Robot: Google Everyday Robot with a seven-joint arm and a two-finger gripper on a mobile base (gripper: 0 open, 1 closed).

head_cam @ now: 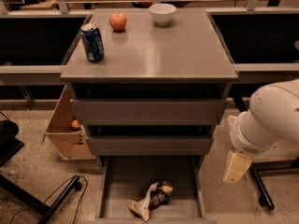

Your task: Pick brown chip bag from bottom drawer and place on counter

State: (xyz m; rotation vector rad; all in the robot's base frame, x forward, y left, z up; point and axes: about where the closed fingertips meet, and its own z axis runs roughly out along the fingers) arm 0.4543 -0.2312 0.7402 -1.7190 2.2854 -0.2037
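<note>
Chip bag (152, 199) in drawer (122, 186), claw (237, 167) apart

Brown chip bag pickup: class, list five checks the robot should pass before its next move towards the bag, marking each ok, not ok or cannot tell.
1. Bottom drawer pulled open: ok.
2. Brown chip bag lying uncovered on the drawer floor: ok.
3. End effector above the bag: not ok; it hangs to the right of the drawer, outside it.
4. Bare counter space for placing: ok; blue can, apple and white bowl sit at the left and back.
5. Nothing tucked under the bag: cannot tell.
</note>
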